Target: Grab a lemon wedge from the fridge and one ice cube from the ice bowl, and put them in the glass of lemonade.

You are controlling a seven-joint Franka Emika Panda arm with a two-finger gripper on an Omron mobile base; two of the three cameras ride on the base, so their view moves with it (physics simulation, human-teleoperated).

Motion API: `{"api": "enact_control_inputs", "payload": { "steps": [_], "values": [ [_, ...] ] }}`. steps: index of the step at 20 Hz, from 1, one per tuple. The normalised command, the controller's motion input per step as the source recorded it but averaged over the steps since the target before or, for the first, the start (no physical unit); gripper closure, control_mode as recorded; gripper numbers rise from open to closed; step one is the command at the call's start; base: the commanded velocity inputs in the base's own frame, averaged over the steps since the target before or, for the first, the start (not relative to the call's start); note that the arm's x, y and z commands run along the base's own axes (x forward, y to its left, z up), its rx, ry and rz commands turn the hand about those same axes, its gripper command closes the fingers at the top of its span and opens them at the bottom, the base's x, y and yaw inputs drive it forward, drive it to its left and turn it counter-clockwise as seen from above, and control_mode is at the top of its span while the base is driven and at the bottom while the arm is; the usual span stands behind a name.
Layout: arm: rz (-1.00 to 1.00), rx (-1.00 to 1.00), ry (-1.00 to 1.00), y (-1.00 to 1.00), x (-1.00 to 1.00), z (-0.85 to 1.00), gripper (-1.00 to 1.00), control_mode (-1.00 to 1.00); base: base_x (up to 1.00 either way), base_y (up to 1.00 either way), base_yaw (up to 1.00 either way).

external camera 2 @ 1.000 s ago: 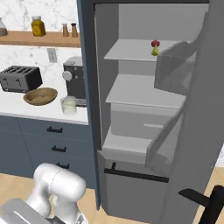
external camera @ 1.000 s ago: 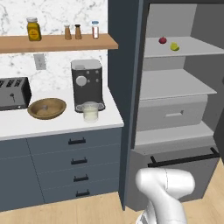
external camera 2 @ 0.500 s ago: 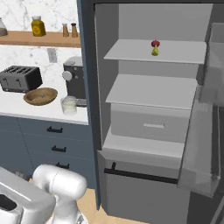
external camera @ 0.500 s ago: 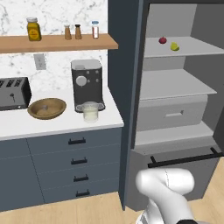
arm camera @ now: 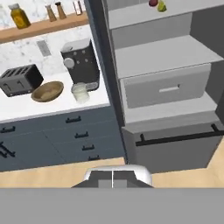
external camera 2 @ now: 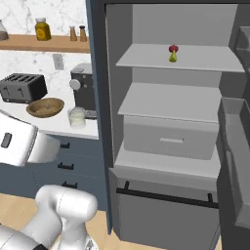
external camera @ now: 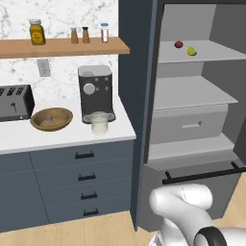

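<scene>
A: Item one, the lemon wedge (external camera: 191,51)?
B: Top shelf (external camera 2: 205,61) of the open fridge (external camera: 192,125), just beside a small dark red fruit (external camera: 178,44). Too small to tell which way it points or where its long axis runs.
A: Ice bowl (external camera: 51,119)?
B: On the white table (external camera: 57,137), upright, between the toaster (external camera: 14,102) and the coffee machine (external camera: 96,92).
A: Glass of lemonade (external camera: 99,123)?
B: Upright, just in front of the coffee machine.
A: Arm?
B: White, folded low before the fridge, well short of the shelves. Claw (arm camera: 113,178) drawn together, holding nothing, facing the fridge and cabinets.
</scene>
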Motion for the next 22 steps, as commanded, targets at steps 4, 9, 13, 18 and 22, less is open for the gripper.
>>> {"api": "enact_control_inputs", "payload": {
  "steps": [4, 9, 13, 18, 22],
  "values": [
    [0.11, -0.05, 0.03, 0.41, 0.81, -0.58, 1.00, -1.00, 0.00, 0.00, 0.00],
    [0.14, 0.00, 0.06, 0.09, 0.86, -0.56, 1.00, -1.00, 0.00, 0.00, 0.00],
    [0.14, 0.00, 0.00, 0.01, 0.72, -0.48, 1.00, -1.00, 0.00, 0.00, 0.00],
    [0.06, -0.01, 0.00, 0.13, 0.57, -0.40, 1.00, -1.00, 0.00, 0.00, 0.00],
    [-0.03, -0.05, 0.00, 0.21, 0.46, -0.24, 1.00, -1.00, 0.00, 0.00, 0.00]
  ]
}}
